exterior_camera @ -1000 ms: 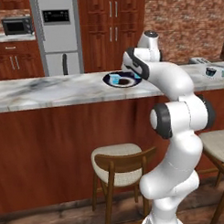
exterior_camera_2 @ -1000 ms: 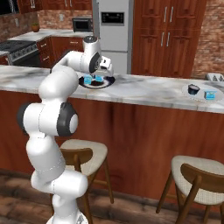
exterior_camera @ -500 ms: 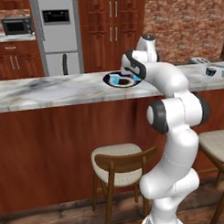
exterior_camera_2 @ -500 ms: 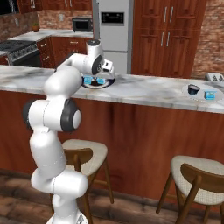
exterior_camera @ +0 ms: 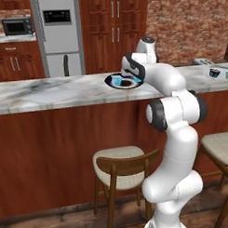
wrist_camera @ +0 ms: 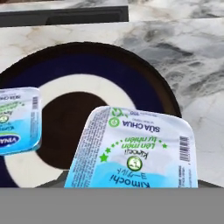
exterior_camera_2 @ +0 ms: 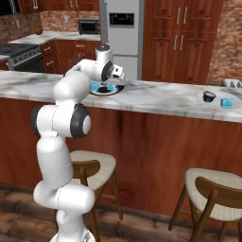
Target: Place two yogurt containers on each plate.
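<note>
Pincer (exterior_camera: 125, 77) is hovering over the dark plate (exterior_camera: 109, 82) on the marble counter (exterior_camera: 50, 92); I'm seeing no fingertips clearly, so I can't tell whether it is spread or pinching anything. Going left to right in the hand view: one yogurt container (wrist_camera: 16, 120) is sitting at the plate's left edge on the pale ring, then a second yogurt container (wrist_camera: 135, 148) is filling the near middle, lid up, over the dark centre and ring; whether it is resting on the plate or being held I can't tell. In the right base view I'm seeing the dark plate (exterior_camera_2: 118, 90) under the hand, and well to the right a pale plate (exterior_camera_2: 202, 101) carrying a small black cup (exterior_camera_2: 209, 96) and a third yogurt container (exterior_camera_2: 227, 102) beside it.
</note>
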Controlling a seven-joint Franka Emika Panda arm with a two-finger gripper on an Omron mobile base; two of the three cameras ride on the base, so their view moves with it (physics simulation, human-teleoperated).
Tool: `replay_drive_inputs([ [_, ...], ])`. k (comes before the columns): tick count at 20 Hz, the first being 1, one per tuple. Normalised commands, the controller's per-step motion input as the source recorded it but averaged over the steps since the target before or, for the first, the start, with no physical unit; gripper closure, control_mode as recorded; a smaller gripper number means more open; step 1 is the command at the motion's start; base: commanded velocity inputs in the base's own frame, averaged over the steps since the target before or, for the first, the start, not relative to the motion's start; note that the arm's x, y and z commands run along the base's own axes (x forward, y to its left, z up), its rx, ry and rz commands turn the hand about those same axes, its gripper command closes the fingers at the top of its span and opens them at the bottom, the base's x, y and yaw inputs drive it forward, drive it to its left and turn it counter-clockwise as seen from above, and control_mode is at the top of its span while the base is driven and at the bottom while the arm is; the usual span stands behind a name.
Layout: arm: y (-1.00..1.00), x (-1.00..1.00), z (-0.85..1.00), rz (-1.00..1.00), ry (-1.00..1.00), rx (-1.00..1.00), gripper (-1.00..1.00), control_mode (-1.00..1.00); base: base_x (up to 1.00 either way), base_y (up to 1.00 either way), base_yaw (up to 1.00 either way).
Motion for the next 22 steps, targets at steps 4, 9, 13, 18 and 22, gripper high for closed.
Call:
replay_drive_inputs([
  [4,0.00,0.23,-0.09,0.00,0.02,0.00,1.00,-1.00,0.00,0.00,0.00],
  [9,0.00,0.13,-0.11,0.00,0.01,0.00,1.00,-1.00,0.00,0.00,0.00],
  [13,0.00,0.01,-0.15,0.00,0.00,0.00,1.00,-1.00,0.00,0.00,0.00],
  [18,0.00,0.00,-0.21,0.00,0.00,0.00,1.00,-1.00,0.00,0.00,0.00],
  [22,0.00,0.01,-0.18,0.00,0.00,0.00,1.00,-1.00,0.00,0.00,0.00],
])
